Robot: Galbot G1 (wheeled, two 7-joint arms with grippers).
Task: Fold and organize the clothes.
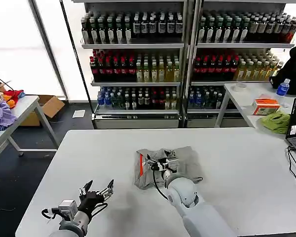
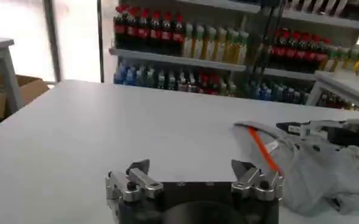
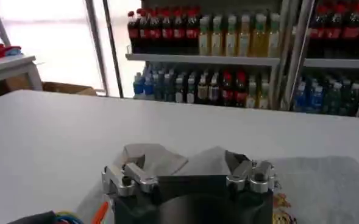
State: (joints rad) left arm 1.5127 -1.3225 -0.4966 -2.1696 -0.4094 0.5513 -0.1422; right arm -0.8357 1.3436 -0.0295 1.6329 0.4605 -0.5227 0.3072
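The grey T-shirt (image 1: 175, 165) lies bunched and partly folded near the middle of the white table (image 1: 246, 168), slightly toward its far edge, with the orange collar strip (image 1: 141, 165) showing on its left side. The right gripper (image 1: 160, 163) hangs directly over the shirt, fingers spread and released, holding nothing. The left gripper (image 1: 96, 190) is at the near-left part of the table, over bare surface and well apart from the shirt, its fingers likewise spread with nothing between them.
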